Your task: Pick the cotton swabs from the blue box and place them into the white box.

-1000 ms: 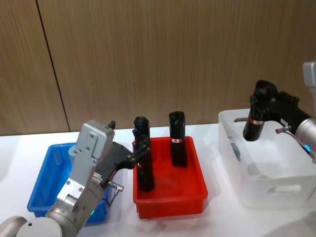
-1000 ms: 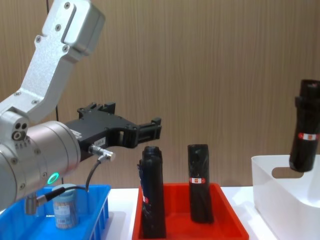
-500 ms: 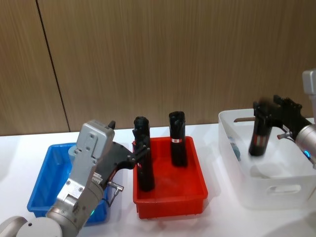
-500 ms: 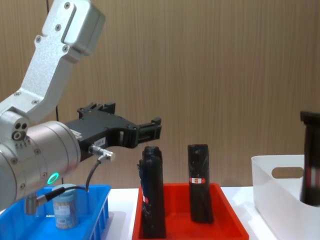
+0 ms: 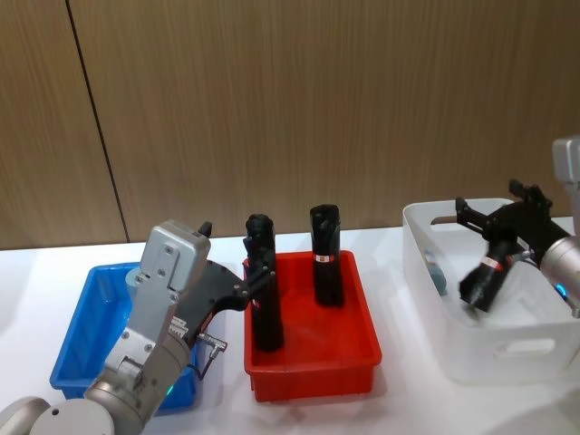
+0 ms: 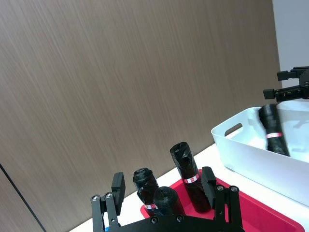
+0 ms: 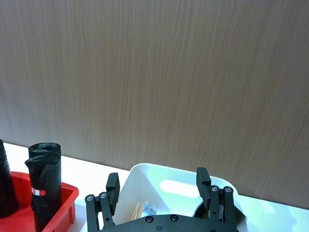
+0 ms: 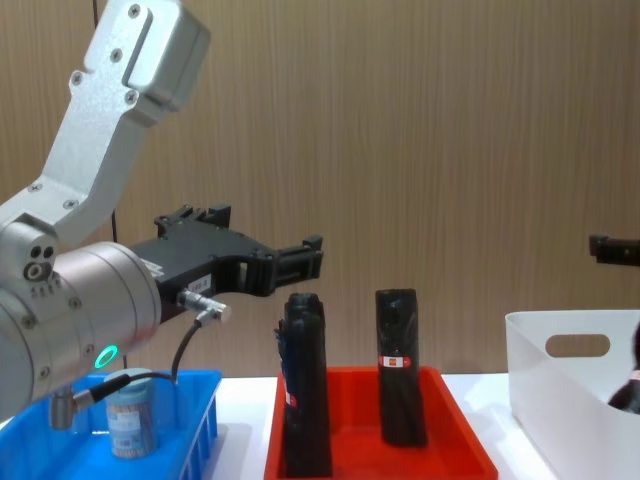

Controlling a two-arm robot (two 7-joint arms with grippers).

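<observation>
One cotton swabs jar (image 8: 130, 418) with a pale lid stands in the blue box (image 5: 83, 319), partly behind my left arm. Another cotton swabs jar (image 5: 437, 277) lies inside the white box (image 5: 494, 349), also seen as a clear jar (image 7: 145, 209) below my right wrist. My right gripper (image 5: 494, 210) hangs open over the white box, and a black roll (image 5: 484, 281) leans tilted inside it, free of the fingers (image 7: 203, 180). My left gripper (image 5: 246, 283) is open with nothing in it, held between the blue box and the red tray.
A red tray (image 5: 313, 364) in the middle holds upright black rolls (image 5: 325, 256) with red-white labels, one (image 5: 263, 294) right beside my left fingertips. A wooden wall stands behind the white table (image 5: 399, 403).
My right gripper came down over the white box with the black roll and opened; the roll now leans in the box. My left arm has stayed still.
</observation>
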